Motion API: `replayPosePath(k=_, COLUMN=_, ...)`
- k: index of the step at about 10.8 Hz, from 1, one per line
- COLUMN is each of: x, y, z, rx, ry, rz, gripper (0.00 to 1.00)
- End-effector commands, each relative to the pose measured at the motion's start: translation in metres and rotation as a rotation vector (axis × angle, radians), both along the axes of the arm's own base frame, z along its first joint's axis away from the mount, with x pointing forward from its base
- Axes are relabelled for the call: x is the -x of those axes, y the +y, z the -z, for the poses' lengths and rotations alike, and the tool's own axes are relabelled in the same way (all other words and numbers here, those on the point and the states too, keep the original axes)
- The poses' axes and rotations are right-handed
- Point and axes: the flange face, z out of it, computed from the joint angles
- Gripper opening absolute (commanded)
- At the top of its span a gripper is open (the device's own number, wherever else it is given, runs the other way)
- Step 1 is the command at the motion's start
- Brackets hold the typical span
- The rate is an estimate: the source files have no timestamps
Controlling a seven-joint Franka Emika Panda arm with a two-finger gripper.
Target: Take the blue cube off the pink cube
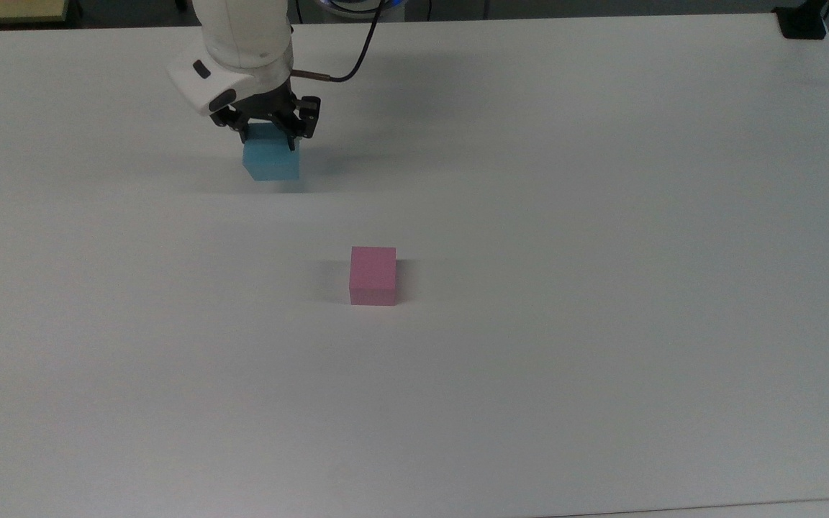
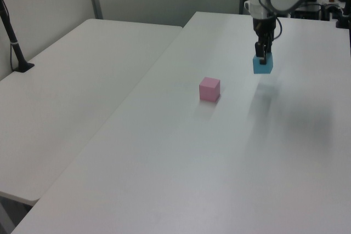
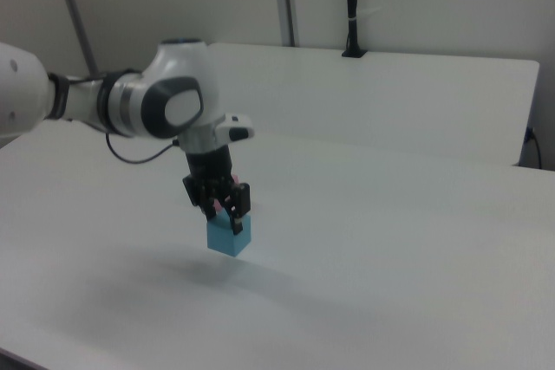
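Note:
The blue cube (image 1: 270,162) is clamped between the black fingers of my gripper (image 1: 268,138), which is shut on its top part. It hangs low over the white table (image 1: 601,216), far off the pink cube (image 1: 373,275), toward the top view's upper left. The pink cube stands alone on the table near the middle with nothing on it. In the left view the blue cube (image 2: 262,65) and gripper (image 2: 262,58) are to the right of and behind the pink cube (image 2: 209,89). The right view has the blue cube (image 3: 230,236) held under the gripper (image 3: 224,210), a soft shadow beneath.
A black clamp (image 1: 803,23) sits on the table's far right corner in the top view. A second white table (image 2: 71,91) adjoins on the left view's left, with a black pole (image 2: 13,42) on it. A dark cable (image 1: 357,54) trails from the wrist.

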Motion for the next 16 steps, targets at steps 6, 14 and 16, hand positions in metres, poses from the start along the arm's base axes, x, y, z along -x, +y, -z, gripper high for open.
replayPosePath(k=6, x=0.019, y=0.0, z=0.039, rx=0.013, ry=-0.172, rz=-0.052, gripper=0.91)
replayPosePath(k=14, x=0.009, y=0.003, z=-0.101, rx=0.001, ry=-0.037, rz=0.029, gripper=1.0)
replayPosePath(k=16, x=0.011, y=0.009, z=-0.162, rx=-0.085, ry=-0.024, rz=0.073, gripper=1.0)
